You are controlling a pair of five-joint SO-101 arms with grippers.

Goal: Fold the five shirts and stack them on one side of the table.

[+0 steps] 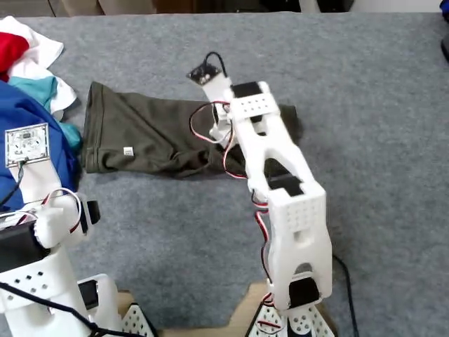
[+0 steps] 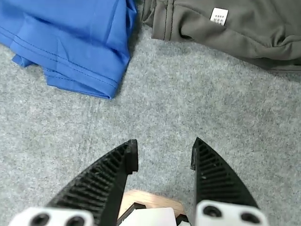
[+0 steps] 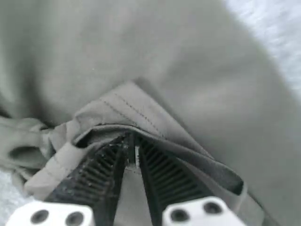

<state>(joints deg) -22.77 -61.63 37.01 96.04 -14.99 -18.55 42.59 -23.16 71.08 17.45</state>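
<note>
A heap of loose shirts sits at the far left edge of the grey felt-covered counter [image 1: 393, 105]: a white cotton shirt [image 1: 35, 49] with a red shirt [image 1: 10, 49] bunched against it, a teal shirt [image 1: 36, 86] just below, and a crumpled bright blue shirt [image 1: 28, 109] nearest the arms. The left tool [image 2: 162, 157] hovers over bare counter near the blue shirt's stitched hem; its black ribbed fingers [image 2: 113, 176] are spread, with nothing between them. Further right, a dark olive-grey shirt [image 1: 147, 133] lies rumpled and lengthwise across the middle of the counter, its left end just beside the blue shirt; a small white label [image 2: 218, 15] shows near that end. The white right arm [image 1: 295, 225] stretches from the near edge out over the olive-grey shirt's right part; the right tool [image 3: 131, 150] is pressed together, pinching a raised fold of that shirt's stitched hem.
</note>
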